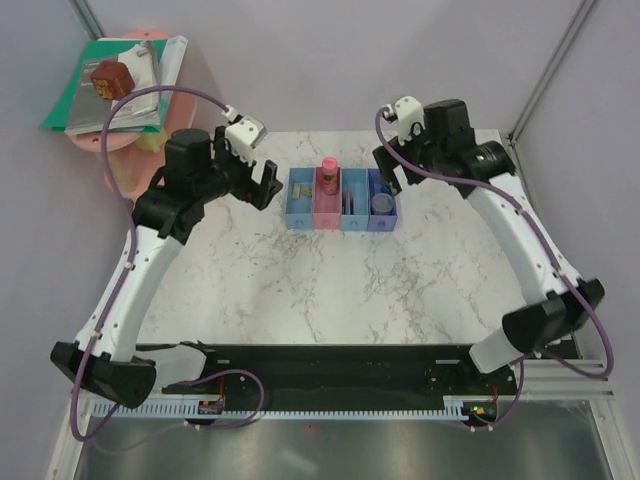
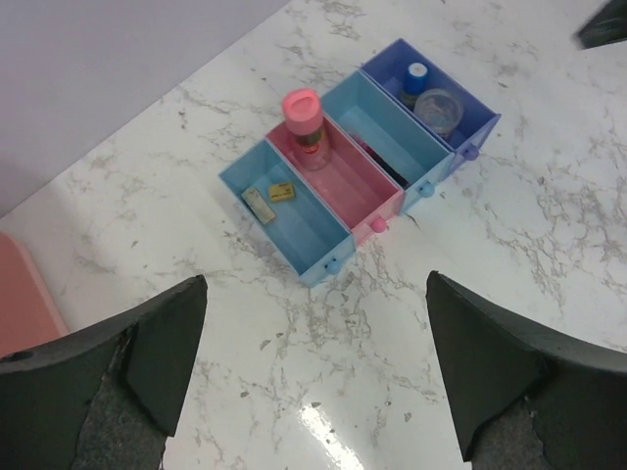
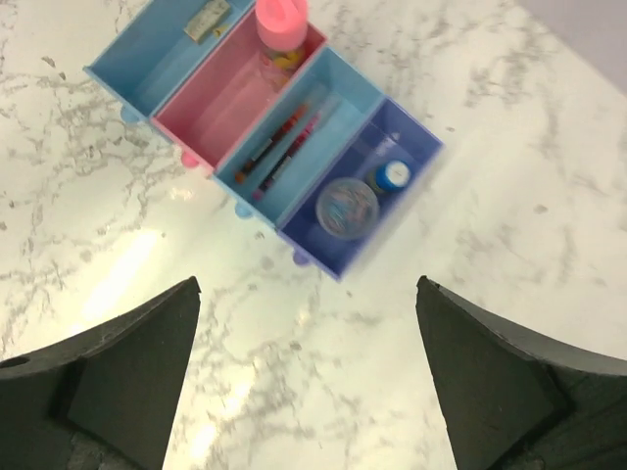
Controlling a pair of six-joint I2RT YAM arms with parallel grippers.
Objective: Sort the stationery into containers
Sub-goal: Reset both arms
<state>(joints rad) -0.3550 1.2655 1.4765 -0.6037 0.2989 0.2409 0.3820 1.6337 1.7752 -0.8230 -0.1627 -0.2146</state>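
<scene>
Four joined trays point(image 1: 300, 212) stand at the middle back of the marble table, coloured light blue, pink, light blue and darker blue. Two tan blocks point(image 2: 269, 194) lie in the left light blue tray. A pink-capped tube point(image 2: 302, 119) stands in the pink tray point(image 3: 211, 103). Two thin reddish pens lie in the third tray. A clear round roll point(image 3: 348, 208) and a blue-capped cylinder point(image 3: 393, 176) are in the darker blue tray point(image 2: 470, 122). My left gripper point(image 1: 264, 184) hangs open and empty left of the trays. My right gripper point(image 1: 394, 166) hangs open and empty at their right end.
A pink round shelf point(image 1: 118, 150) at the back left carries stacked books and a brown block point(image 1: 112, 78). Its edge shows in the left wrist view point(image 2: 20, 299). Grey walls and frame posts point(image 1: 548, 70) close the back and sides.
</scene>
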